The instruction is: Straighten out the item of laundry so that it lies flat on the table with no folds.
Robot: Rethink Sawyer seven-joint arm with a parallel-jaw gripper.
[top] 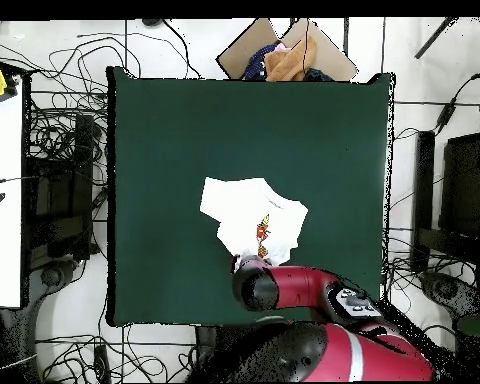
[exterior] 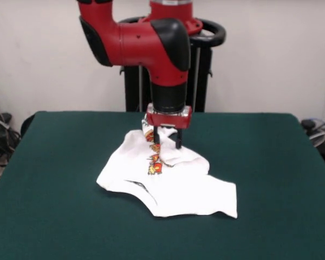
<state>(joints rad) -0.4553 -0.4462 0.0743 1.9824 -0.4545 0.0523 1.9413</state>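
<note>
The item of laundry [exterior: 179, 189], a small white T-shirt, lies crumpled at the middle of the dark green table [exterior: 54, 162]. Folds run across it, and a strip of red and orange print shows along one crease. My gripper [exterior: 168, 142] stands straight down over the shirt's far edge. Its two dark fingers [exterior: 157, 138] are apart, with a raised bunch of white cloth between them. In the overhead view the shirt [top: 244, 205] lies just beyond the red arm [top: 294, 290], which hides the gripper there. The table [top: 164, 130] reaches well past the shirt on all sides.
A cardboard box [top: 284, 55] holding cloth items sits beyond the table's far edge in the overhead view. A white bench [top: 2, 200] stands to the left, and cables lie over the floor around the table. The black pedestal [exterior: 200, 65] rises behind the arm.
</note>
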